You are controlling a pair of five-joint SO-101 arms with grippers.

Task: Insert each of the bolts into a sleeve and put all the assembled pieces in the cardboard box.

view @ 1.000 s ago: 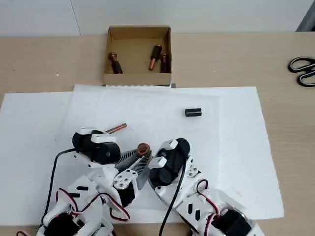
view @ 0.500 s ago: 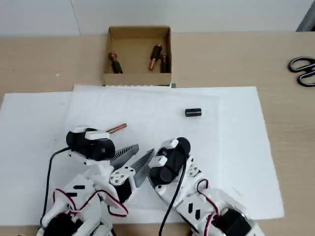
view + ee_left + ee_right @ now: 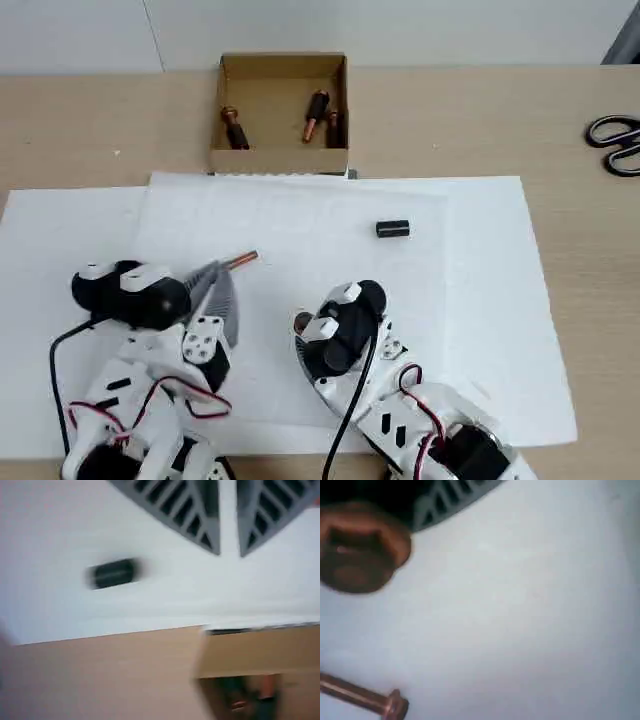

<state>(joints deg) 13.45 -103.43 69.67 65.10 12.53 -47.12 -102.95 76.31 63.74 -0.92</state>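
Tool: left gripper (image 3: 218, 287), at the lower left of the white paper sheet (image 3: 470, 330). Grey ribbed fingers (image 3: 200, 515) parted by a narrow gap, nothing between them. Tips just short of the loose bolt (image 3: 238, 262).

Tool: right gripper (image 3: 301, 326), at the lower middle of the sheet, closed on the gripped bolt (image 3: 360, 555). Copper hex head hard against the grey finger (image 3: 450, 500) in the right wrist view.

Part: loose bolt, copper, flat on the sheet, just beyond the left gripper, apart from the right gripper.

Part: sleeve (image 3: 393, 229), black and short, on its side on the sheet, right of centre. Well apart from both grippers and both bolts.

Container: cardboard box (image 3: 280, 158), open-topped, on the wooden table (image 3: 480, 120) just past the far edge of the sheet. Inside, three assembled pieces (image 3: 316, 115): one at the left wall, two close together at the right.

Sundry: scissors (image 3: 615, 145), black-handled, at the far right edge of the table, off the sheet.
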